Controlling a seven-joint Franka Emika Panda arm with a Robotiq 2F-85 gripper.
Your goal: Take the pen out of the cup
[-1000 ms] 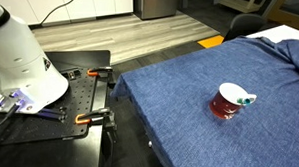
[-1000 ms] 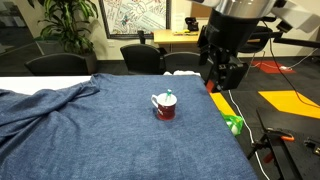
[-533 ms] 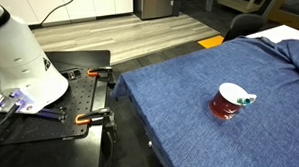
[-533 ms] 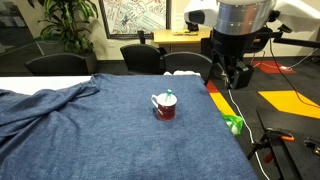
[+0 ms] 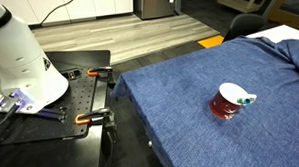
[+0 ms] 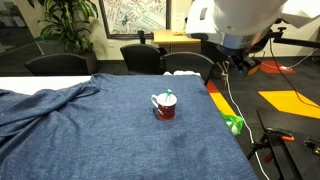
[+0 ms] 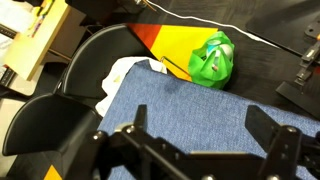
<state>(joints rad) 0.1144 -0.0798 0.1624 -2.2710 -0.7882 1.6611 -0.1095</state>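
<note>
The approach is in hand: the gripper [image 7: 200, 138], jaws spread apart, is positioned well right of the cup [image 6: 164, 107]; it must be lowered onto the pen [image 6: 169, 95].

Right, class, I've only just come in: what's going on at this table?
A robot arm is set to take a pen out of a cup, and it has started moving. The teal pen rests in the dark red cup, which stands on a blue cloth. The gripper is open and empty, well away from the cup.
</note>
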